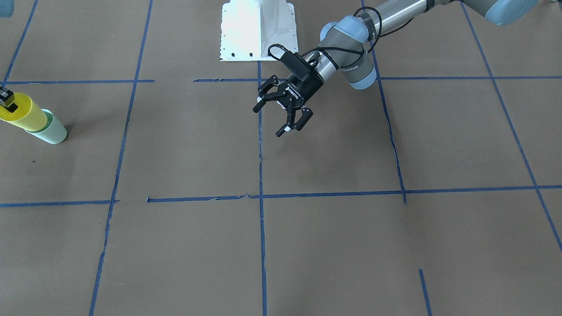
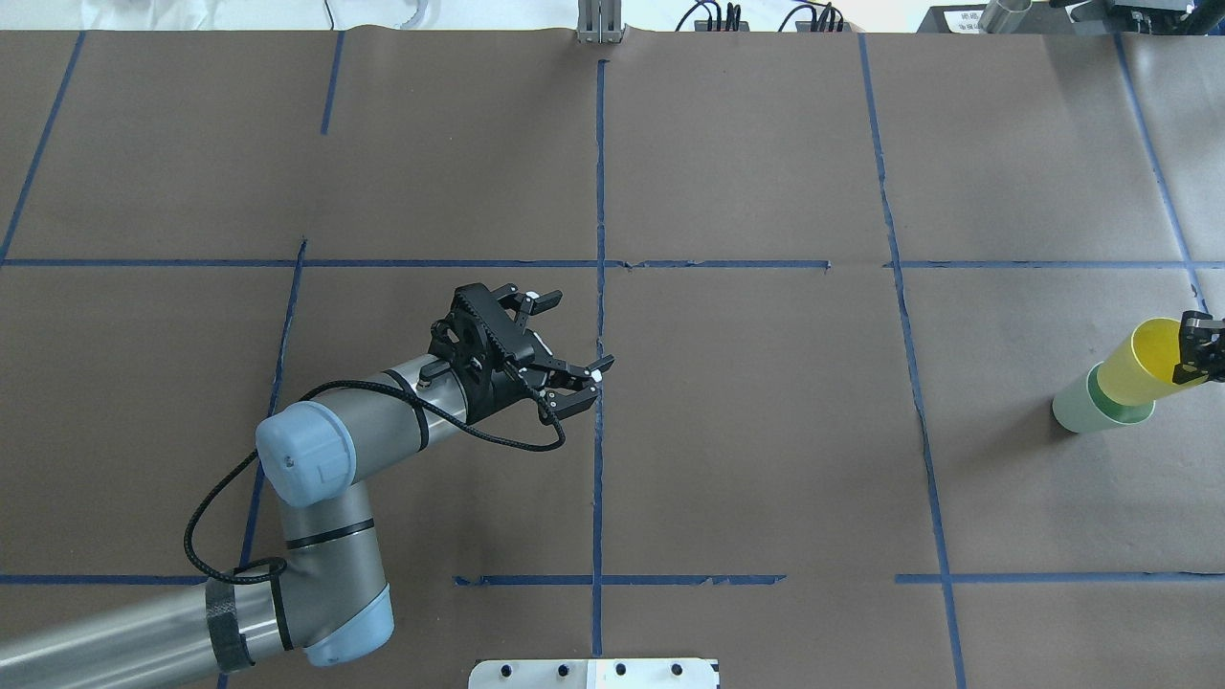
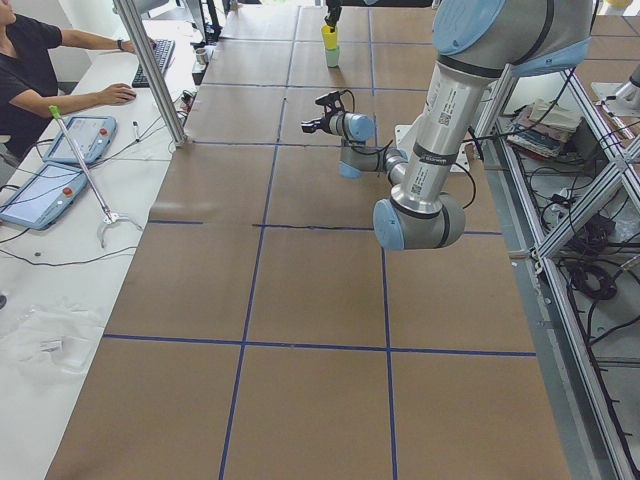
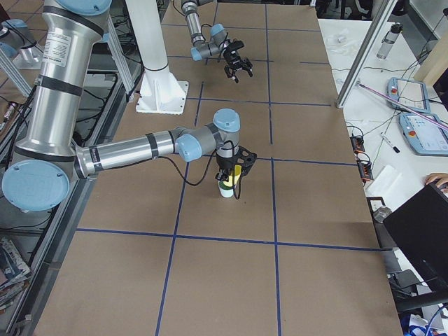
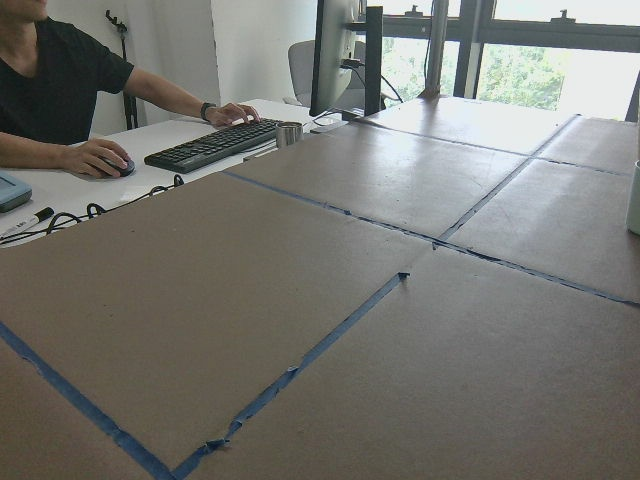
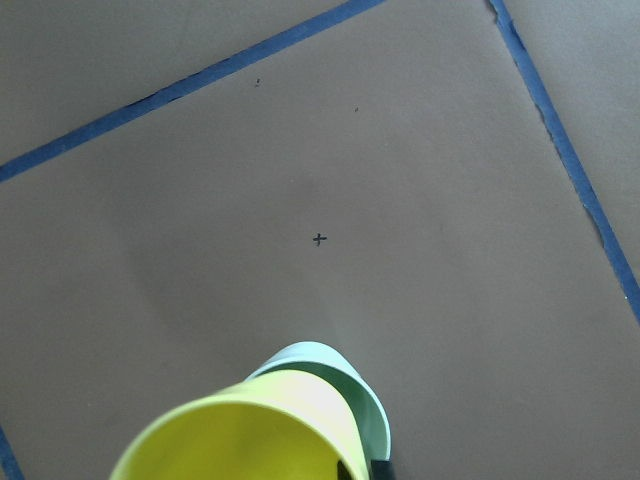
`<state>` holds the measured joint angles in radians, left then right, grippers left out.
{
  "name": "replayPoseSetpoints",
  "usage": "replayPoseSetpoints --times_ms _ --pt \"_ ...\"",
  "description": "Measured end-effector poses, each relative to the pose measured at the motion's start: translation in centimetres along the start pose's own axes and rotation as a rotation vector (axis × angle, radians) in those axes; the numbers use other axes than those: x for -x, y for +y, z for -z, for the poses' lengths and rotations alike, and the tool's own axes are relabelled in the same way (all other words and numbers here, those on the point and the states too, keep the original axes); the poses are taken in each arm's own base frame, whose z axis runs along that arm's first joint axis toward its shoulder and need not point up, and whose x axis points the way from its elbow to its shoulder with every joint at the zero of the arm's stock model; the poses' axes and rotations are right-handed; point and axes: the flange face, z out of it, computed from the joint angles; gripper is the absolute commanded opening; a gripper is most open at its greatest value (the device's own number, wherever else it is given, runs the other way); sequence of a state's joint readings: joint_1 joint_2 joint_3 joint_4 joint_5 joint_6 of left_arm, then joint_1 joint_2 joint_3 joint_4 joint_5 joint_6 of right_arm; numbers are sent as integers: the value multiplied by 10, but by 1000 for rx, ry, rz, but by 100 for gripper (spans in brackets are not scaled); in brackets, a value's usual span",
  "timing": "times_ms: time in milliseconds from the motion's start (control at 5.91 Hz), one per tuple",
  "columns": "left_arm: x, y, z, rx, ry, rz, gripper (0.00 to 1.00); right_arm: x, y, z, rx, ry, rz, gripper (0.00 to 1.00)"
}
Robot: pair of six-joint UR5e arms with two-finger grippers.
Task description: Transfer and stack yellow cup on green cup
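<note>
Starting at the left of the overhead view: the left gripper [image 2: 577, 333] hangs above the middle of the surface [image 2: 766, 431], right beside the centre blue tape line [image 2: 600, 163]. Its jaws are spread wide and there's nothing in them. My guess is it's parked there so it doesn't get in the way, since it's well apart from both cups.

All the action is way over at the right edge. The green cup [image 2: 1081, 410] stands on the surface with its mouth up, and the yellow cup [image 2: 1144, 364] has its bottom end sitting inside that mouth, with most of its body poking out. The right gripper [image 2: 1196, 354] looks clamped on the yellow cup's rim wall, one finger inside and one outside. That makes sense, because a rim pinch leaves the tapered bottom free to slide into the green one.

Whether the yellow cup is fully seated or a bit crooked, I can't tell from these angles. The stack looks basically made, and the only step left is letting go.
</note>
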<state>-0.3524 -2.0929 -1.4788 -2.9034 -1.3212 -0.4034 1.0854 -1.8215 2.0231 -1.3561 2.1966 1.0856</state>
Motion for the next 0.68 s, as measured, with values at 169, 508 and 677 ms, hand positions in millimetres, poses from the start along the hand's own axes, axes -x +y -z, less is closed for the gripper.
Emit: replayPoseSetpoints --times_ms 169,508,677 --pt "-8 4 0 -5 -14 3 100 -2 0 -1 2 4 -2 2" --pt "-15 7 1 -9 -21 7 100 -2 1 -3 10 6 -2 4" --pt "-15 7 1 -10 -21 7 100 -2 2 -4 18 4 -2 4"
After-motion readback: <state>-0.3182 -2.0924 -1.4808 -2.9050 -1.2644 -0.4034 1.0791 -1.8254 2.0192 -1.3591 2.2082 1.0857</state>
